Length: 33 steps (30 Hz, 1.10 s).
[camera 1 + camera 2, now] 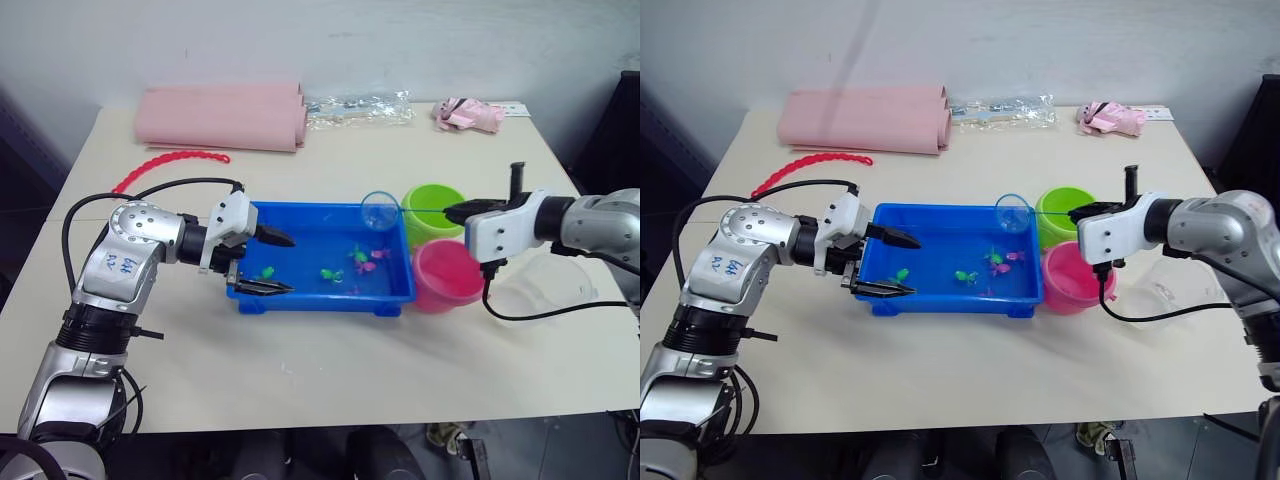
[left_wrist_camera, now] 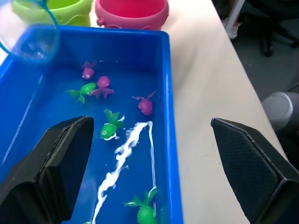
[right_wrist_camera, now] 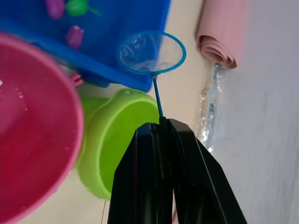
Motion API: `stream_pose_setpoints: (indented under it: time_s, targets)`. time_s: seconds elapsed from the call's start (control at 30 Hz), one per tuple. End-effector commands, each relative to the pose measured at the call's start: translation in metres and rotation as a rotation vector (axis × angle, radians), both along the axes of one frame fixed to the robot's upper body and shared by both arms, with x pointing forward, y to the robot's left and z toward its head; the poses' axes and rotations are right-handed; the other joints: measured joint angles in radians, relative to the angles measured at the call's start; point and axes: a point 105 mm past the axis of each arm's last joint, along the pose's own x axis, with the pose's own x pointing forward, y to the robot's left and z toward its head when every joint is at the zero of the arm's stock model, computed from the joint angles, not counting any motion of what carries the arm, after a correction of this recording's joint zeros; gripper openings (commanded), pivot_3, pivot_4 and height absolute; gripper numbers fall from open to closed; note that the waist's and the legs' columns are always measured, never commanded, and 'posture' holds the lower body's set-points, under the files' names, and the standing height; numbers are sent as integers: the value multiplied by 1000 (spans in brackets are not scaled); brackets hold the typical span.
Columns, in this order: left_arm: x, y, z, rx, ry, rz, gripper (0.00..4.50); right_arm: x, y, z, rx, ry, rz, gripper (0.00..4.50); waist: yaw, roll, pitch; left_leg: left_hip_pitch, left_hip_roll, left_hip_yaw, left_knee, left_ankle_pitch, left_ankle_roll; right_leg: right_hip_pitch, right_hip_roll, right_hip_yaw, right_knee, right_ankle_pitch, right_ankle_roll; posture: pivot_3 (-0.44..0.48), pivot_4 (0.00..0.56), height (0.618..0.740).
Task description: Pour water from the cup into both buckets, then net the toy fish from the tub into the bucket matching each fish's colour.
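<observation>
The blue tub [image 1: 300, 243] lies mid-table, holding water and several small green and pink toy fish [image 1: 331, 273]. Just right of it stand the lime green bucket [image 1: 433, 203] and, nearer me, the pink bucket [image 1: 446, 276]. The clear cup [image 1: 548, 286] sits right of the pink bucket. My right gripper [image 1: 456, 212] is shut on the net's thin handle [image 3: 158, 105]. It holds the net's blue hoop [image 1: 380, 211] above the tub's far right corner. My left gripper [image 1: 288, 265] is open at the tub's left end, with one finger over the water and the other outside the front wall.
A rolled pink mat [image 1: 222, 116], a red beaded chain [image 1: 170, 160], a clear plastic bag [image 1: 358, 107] and a pink cloth item [image 1: 468, 114] lie along the table's far side. The table's front edge runs well in front of the tub.
</observation>
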Motion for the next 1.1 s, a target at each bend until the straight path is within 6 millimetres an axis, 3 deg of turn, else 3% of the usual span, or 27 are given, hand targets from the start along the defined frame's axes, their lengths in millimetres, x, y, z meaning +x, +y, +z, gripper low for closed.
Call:
stream_pose_setpoints:
  time_s: [0.03, 0.33, 0.57, 0.83, 1.1]
  targets:
    - [-4, 2, 15, -21, -51, 6, 4400, 0, 4, 9, -99, -94, 80, 0, -1, 0, 0, 0, 0, 0, 0, 0, 0, 0, 0, 0, 0, 0, 0, 0, 150, 740]
    - [-8, 4, 16, -25, -40, 14, 4400, 5, 11, -1, -267, -159, 219, 0, -5, 0, 0, 1, 0, 0, 0, 0, 0, 0, 0, 0, 2, 0, 0, 0, 150, 740]
    - [-10, 2, 18, -31, -45, 15, 4400, 7, 8, -8, -325, -116, 253, 0, -4, 0, 0, 1, 0, 0, 0, 0, 0, -1, 0, 0, 2, 0, 0, 0, 150, 740]
    - [-12, 1, 18, -36, -47, 16, 4400, -7, -1, -8, -240, 6, 204, 0, 0, 0, 0, 1, 0, 0, 0, 0, 0, 0, 0, 0, 2, 0, 0, 0, 150, 740]
    - [-12, -1, 19, -41, -50, 0, 4400, -25, -6, -11, 9, 258, 24, 0, 3, 0, 0, 0, 0, -1, 1, 0, 0, 1, 0, -1, 1, 0, 0, 0, 150, 740]
